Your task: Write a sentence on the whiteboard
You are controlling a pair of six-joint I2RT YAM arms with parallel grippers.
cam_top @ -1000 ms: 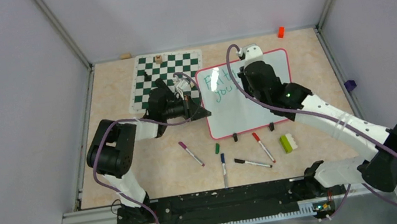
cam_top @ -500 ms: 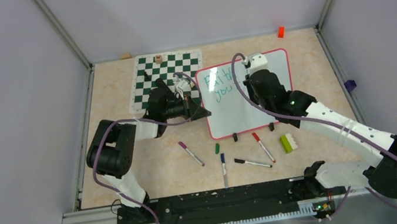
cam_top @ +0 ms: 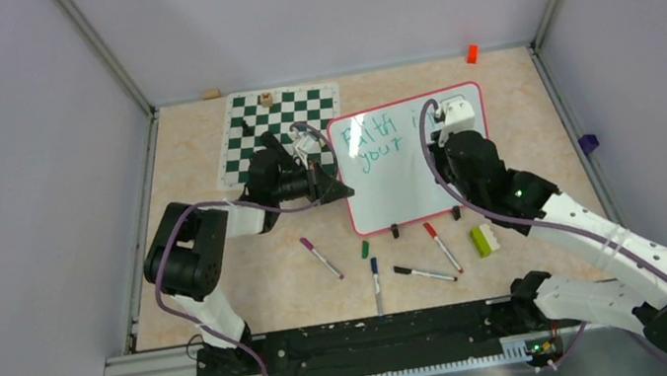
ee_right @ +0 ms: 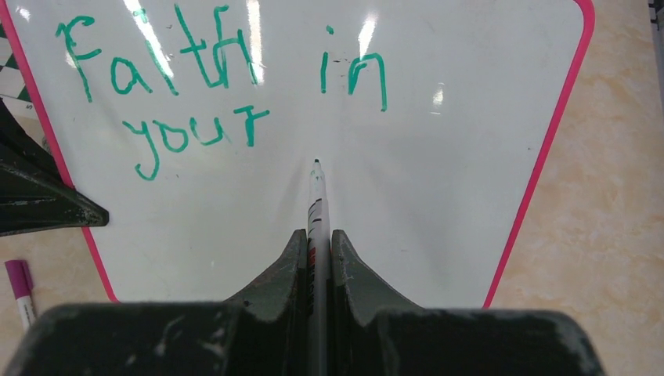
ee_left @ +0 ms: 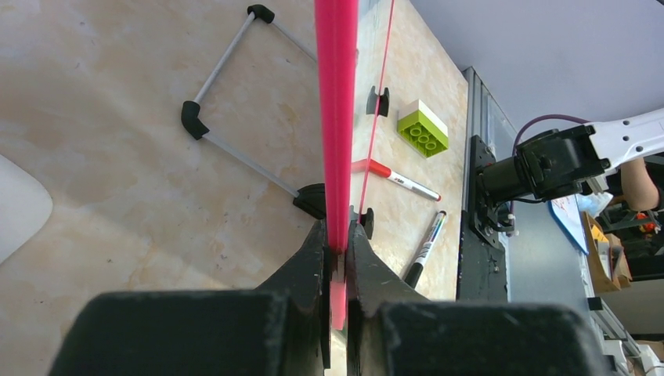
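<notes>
Here was the left gripper (ee_left: 337, 235), jaws pinched shut on the whiteboard (cam_top: 410, 191), biting its red-pink frame right at the board's left edge. Over the board's right half came the right gripper (ee_right: 317, 239), jaws closed narrow around a marker (ee_right: 316, 196). The marker's tip pointed at the white surface just below the writing, but whether it touched the board could not be told.

And the sentence (ee_right: 211, 63) was teal-green, two lines sitting in the board's upper part. "faith in" ran along the top with "your" tucked beneath at the left, its last letter looking rather like a seven.

Around the board, the chess mat (cam_top: 285, 120) lay just off the far-left corner, behind the left gripper. Off the board's near edge, by its two black feet (cam_top: 395, 231), lay a whole scatter: a green cap (cam_top: 365, 248), a purple marker (cam_top: 321, 257), a blue marker (cam_top: 375, 281), a black marker (cam_top: 425, 274), a red marker (cam_top: 442, 248) and a green brick (cam_top: 483, 239). A small orange block (cam_top: 471, 54) sat beyond the board's far-right corner.
</notes>
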